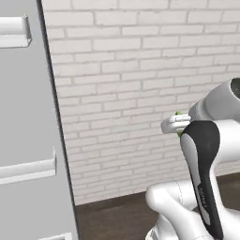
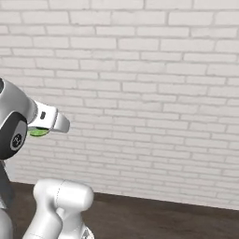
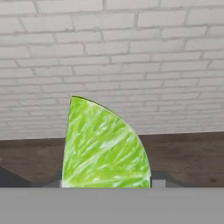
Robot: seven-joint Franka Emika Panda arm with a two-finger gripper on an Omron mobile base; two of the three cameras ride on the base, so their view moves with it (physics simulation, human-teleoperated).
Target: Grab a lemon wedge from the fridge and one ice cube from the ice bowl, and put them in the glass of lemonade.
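My gripper point(image 3: 105, 183) is shut on the lemon wedge point(image 3: 103, 146), a yellow-green slice standing upright between the dark fingertips point(image 3: 168, 180). In the left base view the gripper point(image 1: 176, 124) is raised in front of the brick wall, and a sliver of the wedge point(image 1: 178, 114) peeks out beside it. From the right base view the gripper point(image 2: 49, 122) points to the right with the wedge point(image 2: 38, 132) under it. The grey fridge point(image 1: 28, 117) stands at the left with pale door shelves showing. The ice cube, ice bowl and glass of lemonade are out of view.
A white brick wall point(image 2: 140, 93) faces the arm. A dark wooden floor point(image 2: 154, 219) runs along its foot. The fridge's grey panel edge point(image 1: 58, 140) stands close on the left of the arm.
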